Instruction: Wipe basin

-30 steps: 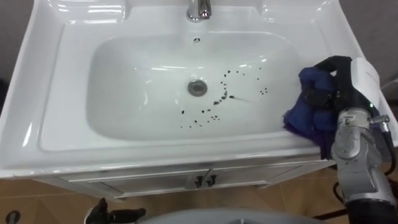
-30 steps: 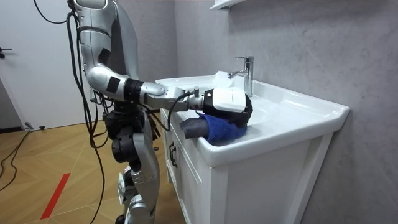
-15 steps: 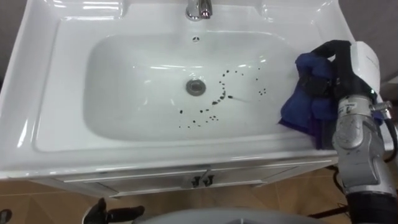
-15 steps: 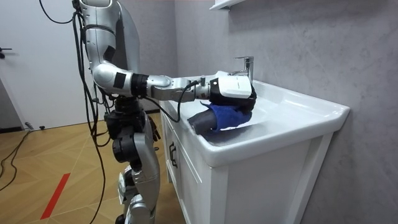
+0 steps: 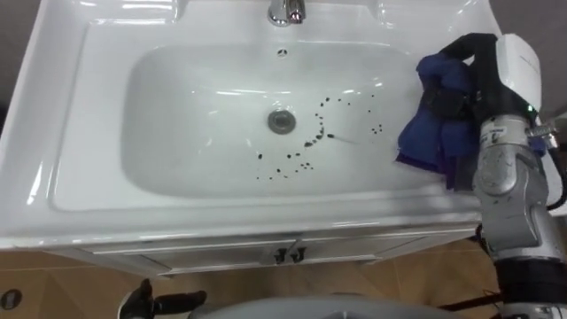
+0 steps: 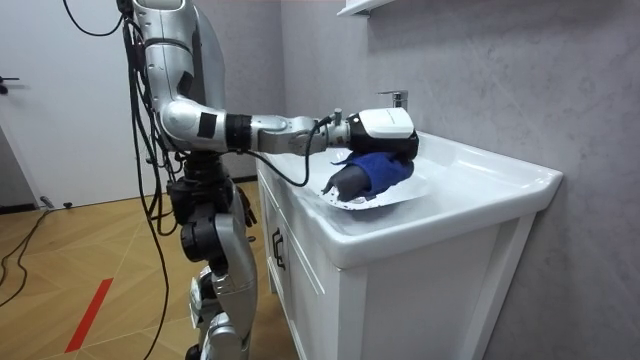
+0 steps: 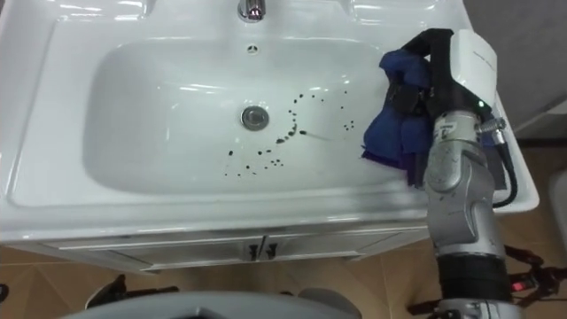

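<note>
one arm out, stands upright on the wood floor (image 6: 50,250), close against the front of the white cabinet (image 6: 400,300) under the basin (image 5: 177,115). reaches with the right arm across the right end of the basin. grips a blue cloth (image 5: 434,124) in the right robot hand (image 5: 500,80), with dark fingers (image 5: 474,42) curled tight round the bunched top of it. holds the cloth over the right side of the bowl, by the inner slope and the flat rim there, with loose folds hanging down under the robot hand. cannot tell whether the folds touch the white or hang just above it. looks down on many small dark spots (image 5: 306,151) on the bowl floor, spread from just right of the round metal drain (image 5: 282,121) out toward the cloth, yet apart from it. sees a shiny tap (image 5: 285,11) in the middle of the back rim, and a small hole (image 5: 283,52) in the back wall just below it. sees two little dark handles (image 5: 285,257) on the cabinet doors below the front rim. has the left robot hand (image 5: 155,303) low down on the left, below the cabinet front; cannot tell if it is open or closed.
</note>
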You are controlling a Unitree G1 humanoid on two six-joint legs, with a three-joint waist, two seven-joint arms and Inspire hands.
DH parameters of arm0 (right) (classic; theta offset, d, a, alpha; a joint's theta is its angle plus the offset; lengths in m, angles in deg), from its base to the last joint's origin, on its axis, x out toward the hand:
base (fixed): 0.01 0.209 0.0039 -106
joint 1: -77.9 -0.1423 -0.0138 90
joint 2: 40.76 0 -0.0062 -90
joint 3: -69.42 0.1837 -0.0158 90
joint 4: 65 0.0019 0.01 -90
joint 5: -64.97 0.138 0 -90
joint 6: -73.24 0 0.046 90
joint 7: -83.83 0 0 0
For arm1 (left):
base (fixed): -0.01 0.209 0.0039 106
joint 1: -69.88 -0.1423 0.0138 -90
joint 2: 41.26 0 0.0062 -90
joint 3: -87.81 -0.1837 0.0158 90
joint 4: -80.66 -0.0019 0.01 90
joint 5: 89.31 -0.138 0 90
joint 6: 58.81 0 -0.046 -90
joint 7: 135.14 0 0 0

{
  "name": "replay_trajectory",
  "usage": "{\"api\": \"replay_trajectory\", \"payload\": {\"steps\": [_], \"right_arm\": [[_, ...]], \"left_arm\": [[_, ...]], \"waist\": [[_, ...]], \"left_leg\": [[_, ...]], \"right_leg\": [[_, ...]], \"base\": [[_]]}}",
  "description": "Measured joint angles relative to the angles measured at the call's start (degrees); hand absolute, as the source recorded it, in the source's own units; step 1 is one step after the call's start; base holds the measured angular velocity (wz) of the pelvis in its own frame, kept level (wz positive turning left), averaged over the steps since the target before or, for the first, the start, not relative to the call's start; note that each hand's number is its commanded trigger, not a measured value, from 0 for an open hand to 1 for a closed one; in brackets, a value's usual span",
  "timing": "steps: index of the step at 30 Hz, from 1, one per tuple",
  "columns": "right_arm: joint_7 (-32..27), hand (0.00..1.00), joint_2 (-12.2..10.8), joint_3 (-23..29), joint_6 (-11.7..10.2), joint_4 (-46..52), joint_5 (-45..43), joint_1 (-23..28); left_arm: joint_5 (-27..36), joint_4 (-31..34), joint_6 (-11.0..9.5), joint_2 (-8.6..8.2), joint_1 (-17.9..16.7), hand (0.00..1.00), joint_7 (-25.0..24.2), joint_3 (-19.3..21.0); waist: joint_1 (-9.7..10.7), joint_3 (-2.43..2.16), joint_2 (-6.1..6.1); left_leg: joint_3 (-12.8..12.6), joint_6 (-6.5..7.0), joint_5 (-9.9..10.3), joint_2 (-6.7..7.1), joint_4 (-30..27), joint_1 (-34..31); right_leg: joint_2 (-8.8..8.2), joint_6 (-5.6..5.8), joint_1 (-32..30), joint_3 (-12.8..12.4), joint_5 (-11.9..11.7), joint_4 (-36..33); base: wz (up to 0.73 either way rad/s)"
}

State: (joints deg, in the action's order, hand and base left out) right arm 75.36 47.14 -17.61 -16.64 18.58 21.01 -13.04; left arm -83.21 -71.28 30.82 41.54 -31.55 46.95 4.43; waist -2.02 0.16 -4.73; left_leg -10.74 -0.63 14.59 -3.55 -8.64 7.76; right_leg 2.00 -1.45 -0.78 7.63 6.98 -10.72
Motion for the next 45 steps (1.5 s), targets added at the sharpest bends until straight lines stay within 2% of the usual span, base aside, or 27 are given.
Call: {"api": "replay_trajectory", "payload": {"steps": [3, 7, 10, 18, 25, 28, 30, 32, 36, 40, 45], "right_arm": [[0.6, 1.0, 0.1, -1.2, 0.1, 0.7, -1.0, -1.2], [1.7, 1.0, 0.1, -1.7, 0.1, 0.7, -1.5, -1.4], [3.3, 1.0, 0.1, -1.7, 1.0, 0.7, -1.3, -2.4], [5.0, 1.0, 0.1, -1.8, 1.3, 0.7, -1.3, -8.3], [6.2, 1.0, 0.1, -1.9, 1.4, 0.6, -1.3, -8.6], [6.8, 1.0, 0.1, -1.9, 2.0, 0.2, -1.1, -8.6], [6.9, 1.0, 0.6, -2.2, 2.2, -1.0, -0.5, -8.8], [7.6, 1.0, 2.1, -5.3, 2.6, -4.7, 0.5, -10.5], [10.2, 1.0, 3.1, -8.6, 3.3, -8.2, 1.7, -12.0], [13.1, 1.0, 3.2, -8.8, 4.6, -13.2, 4.0, -14.6], [14.7, 1.0, 4.1, -8.7, 5.8, -15.7, 4.5, -15.9]], "left_arm": [[0.0, 0.1, 0.0, 0.01, 0.1, 0.0, 0.2, 0.1], [-0.2, 0.1, -0.1, 0.01, 0.4, 0.0, 0.1, 0.6], [-0.2, 0.1, 0.0, -0.05, 0.4, 0.0, -0.2, 1.2], [-1.8, 0.2, 0.0, 0.32, 0.7, 0.0, -1.4, 1.6], [-1.9, 0.4, 0.1, 0.57, 0.9, 0.0, -2.8, 1.6], [-3.2, 0.5, 0.2, 0.6, 1.4, 0.0, -2.8, 1.5], [-4.2, 0.5, 0.4, 0.65, 1.9, 0.0, -2.8, 1.5], [-4.3, 0.2, 0.5, 0.98, 2.0, 0.0, -2.7, 0.8], [-4.3, 0.2, 0.5, 1.19, 2.2, 0.0, -2.5, 0.0], [-4.3, 0.0, 0.9, 1.2, 2.9, 0.0, -2.1, 0.1], [-4.4, 0.1, 1.7, 1.49, 3.0, 0.0, -2.2, 1.8]], "waist": [[-0.4, 0.06, -0.4], [-1.7, -0.07, -0.83], [-2.8, -0.06, -0.92], [-3.1, 0.07, -1.1], [-4.0, 0.29, -0.88], [-4.5, 0.37, -0.75], [-4.7, 0.37, -0.77], [-5.0, 0.38, -0.78], [-5.8, 0.48, -1.01], [-7.0, 0.6, -1.45], [-8.0, 0.52, -2.52]], "left_leg": [[0.0, 0.0, 0.0, -0.05, 0.0, 0.0], [0.1, 0.0, 0.0, -0.04, 0.0, -0.1], [0.2, 0.0, 0.0, -0.04, -0.1, -0.1], [0.2, 0.0, 0.0, -0.06, -0.1, -0.1], [0.5, 0.0, 0.0, -0.06, -0.1, -0.3], [1.0, 0.0, 0.0, -0.07, -0.1, -0.5], [1.6, 0.01, 0.0, -0.06, -0.1, -0.7], [1.8, 0.01, 0.0, -0.07, -0.2, -0.4], [2.0, 0.02, 0.0, -0.05, -0.2, -0.2], [2.3, 0.22, -0.2, 0.16, -0.3, -0.4], [3.5, 0.28, -0.2, 0.27, -0.8, -1.3]], "right_leg": [[0.0, -0.02, 0.1, 0.2, 0.0, 0.0], [-0.05, -0.02, 0.1, 0.4, 0.0, 0.0], [-0.05, -0.05, 0.1, 0.3, 0.0, 0.0], [-0.06, -0.08, 0.0, 0.4, -0.1, 0.0], [-0.08, -0.08, 0.0, 0.6, 0.0, 0.1], [-0.17, -0.08, 0.0, 1.1, 0.0, 0.2], [-0.3, -0.08, 0.0, 1.8, 0.0, 0.2], [-0.29, -0.08, 0.3, 1.8, 0.0, 0.2], [-0.33, -0.08, 0.6, 1.9, 0.0, 0.2], [-0.7, -0.08, 0.6, 2.5, 0.0, 0.1], [-0.95, -0.06, 0.6, 3.6, 0.0, 0.2]], "base": [[0.03], [0.01], [0.0], [0.0], [0.0], [0.08], [0.13], [0.02], [0.0], [0.06], [0.12]]}}
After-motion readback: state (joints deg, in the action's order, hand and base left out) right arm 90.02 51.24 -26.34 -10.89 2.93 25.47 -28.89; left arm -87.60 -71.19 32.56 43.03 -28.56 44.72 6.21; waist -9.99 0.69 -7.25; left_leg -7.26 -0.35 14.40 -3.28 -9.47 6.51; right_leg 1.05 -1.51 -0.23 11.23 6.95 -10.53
